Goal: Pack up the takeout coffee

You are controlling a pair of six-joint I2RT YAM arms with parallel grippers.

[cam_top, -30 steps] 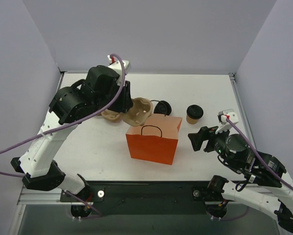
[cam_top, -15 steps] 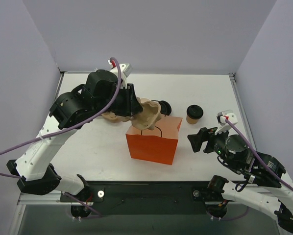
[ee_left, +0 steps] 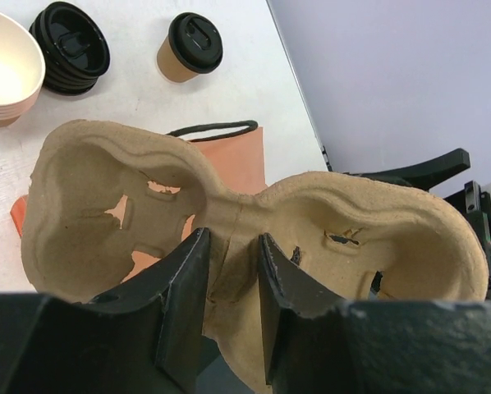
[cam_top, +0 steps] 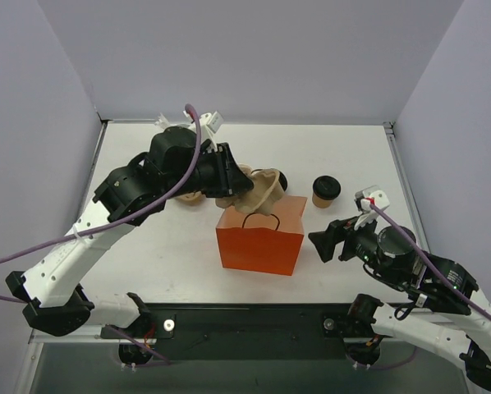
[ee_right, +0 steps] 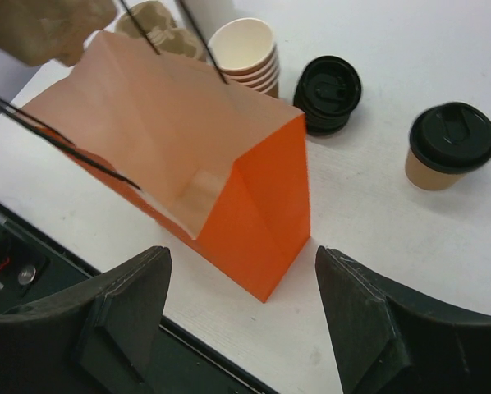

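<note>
1. Left tool [ee_left: 231, 267] pinches the tray [ee_left: 98, 164] by its middle rib above the bag [cam_top: 258, 246]; level it before lowering.
2. Right tool [ee_right: 241, 275] spread, empty; coffee [cam_top: 326, 190] stands on the surface [cam_top: 172, 238] beside the bag.

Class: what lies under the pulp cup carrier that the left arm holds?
Below the cup carrier, the orange bag and its black handle show. The bag's floor is hidden by the carrier and the bag's own walls.
</note>
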